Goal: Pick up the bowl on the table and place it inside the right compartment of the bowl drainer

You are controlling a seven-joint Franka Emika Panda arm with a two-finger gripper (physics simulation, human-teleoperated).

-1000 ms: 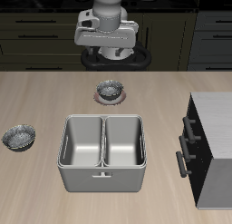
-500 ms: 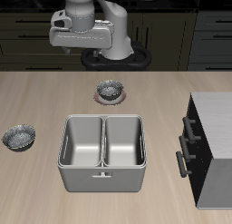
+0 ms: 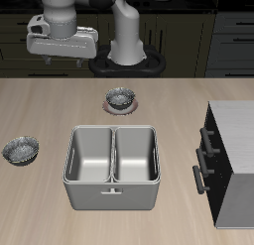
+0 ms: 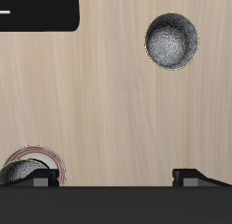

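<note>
The claw (image 3: 62, 57) hangs high above the desk (image 3: 179, 100), carried at the end of the arm. In the wrist view two dark fingertips (image 4: 195, 178) show well apart at the frame edge with bare wood between them, so the claw stands open and holds nothing.

The bowl (image 4: 171, 41), small, round and dark grey with a speckled glaze, sits on the desk well below the claw and off to one side of it, nearer the desk's front edge than the claw is; in the exterior view it lies alone on the wood (image 3: 21, 150), well apart from everything else. It is upright, with its hollow facing up.

The twin bowl (image 3: 120, 98) rests on a pinkish disc (image 4: 34, 164), also below the claw, and shows just beside one fingertip in the wrist view.

The bowl drainer (image 3: 112, 194), a grey metal tub with two wells, stands farther toward the desk's front edge than the claw, between the bowl and a dark cabinet (image 3: 230, 155) with a white top. The right compartment (image 3: 90, 155) is the well farther from the bowl.
</note>
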